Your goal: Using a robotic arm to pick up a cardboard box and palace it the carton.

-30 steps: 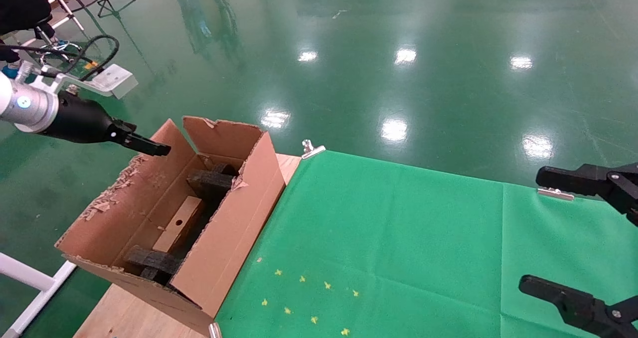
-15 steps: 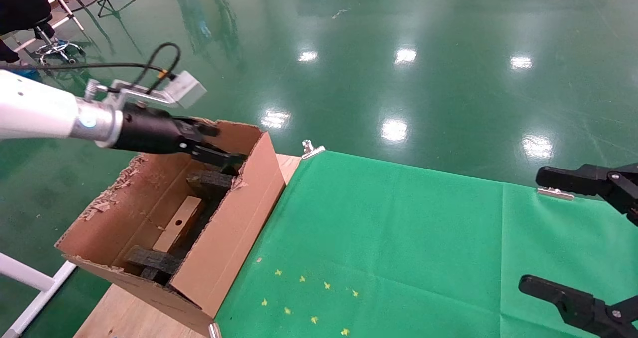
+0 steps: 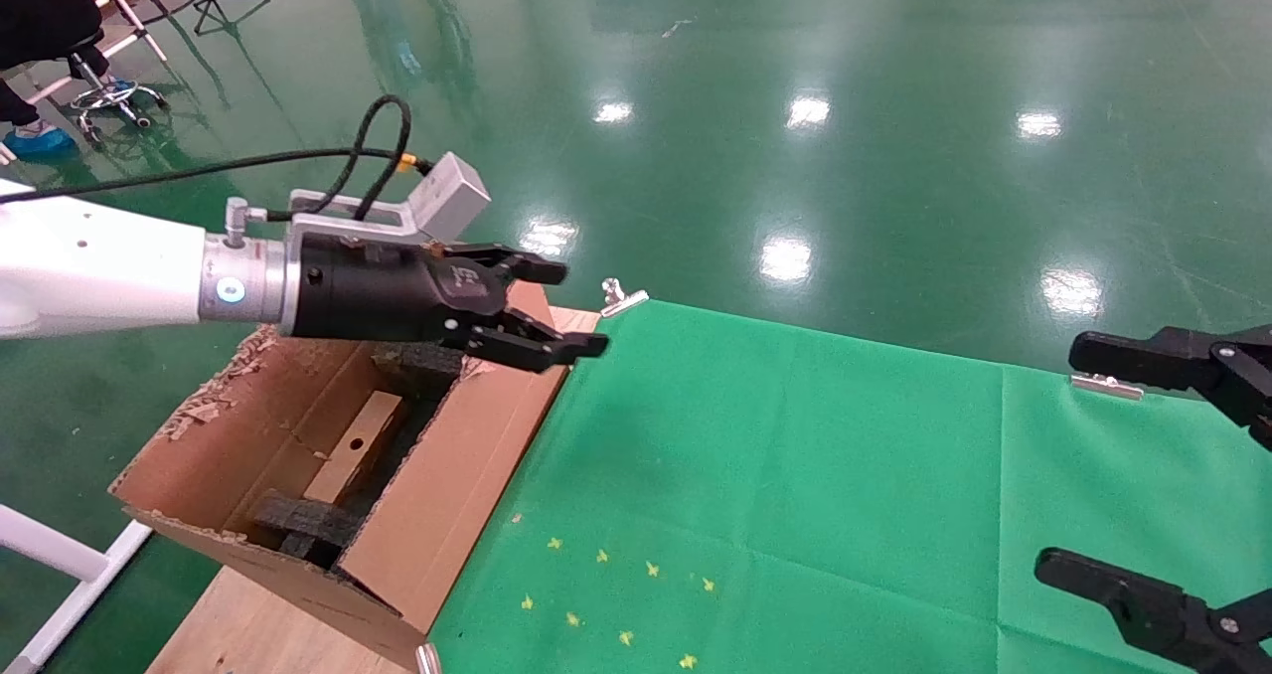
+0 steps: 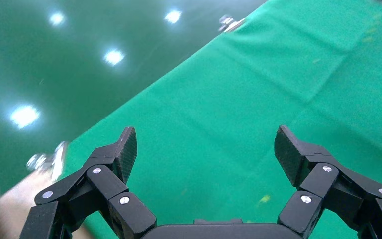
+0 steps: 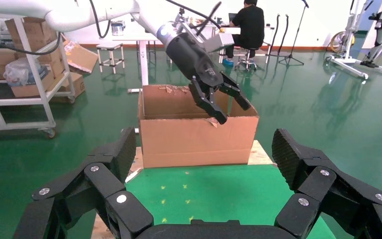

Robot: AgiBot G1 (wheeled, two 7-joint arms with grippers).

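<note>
The white robotic arm reaches in from the left, and its black left gripper (image 3: 576, 308) hangs open and empty above the carton's right flap, at the edge of the green cloth. In the left wrist view only cloth lies between the left gripper's (image 4: 206, 142) spread fingers. The carton (image 3: 467, 465) stands on the table's left end, flaps upright with ragged edges, black foam blocks (image 3: 303, 517) and a brown board inside. The right wrist view shows the carton (image 5: 199, 137) and the left gripper (image 5: 234, 112) above its rim. The cardboard box is in view. The right gripper (image 3: 1068, 460) is parked open at the right edge.
A green cloth (image 3: 795, 475) covers the table, held by metal clips (image 3: 621, 296) at its far edge, with small yellow marks (image 3: 616, 594) near the front. Bare wood (image 3: 258, 624) shows under the carton. Shiny green floor lies beyond, with carts and a seated person far off.
The left arm has swung rightward from outside the carton's left flap, across the carton, to above its right flap. Its fingers are still wide apart. The right gripper has not moved.
</note>
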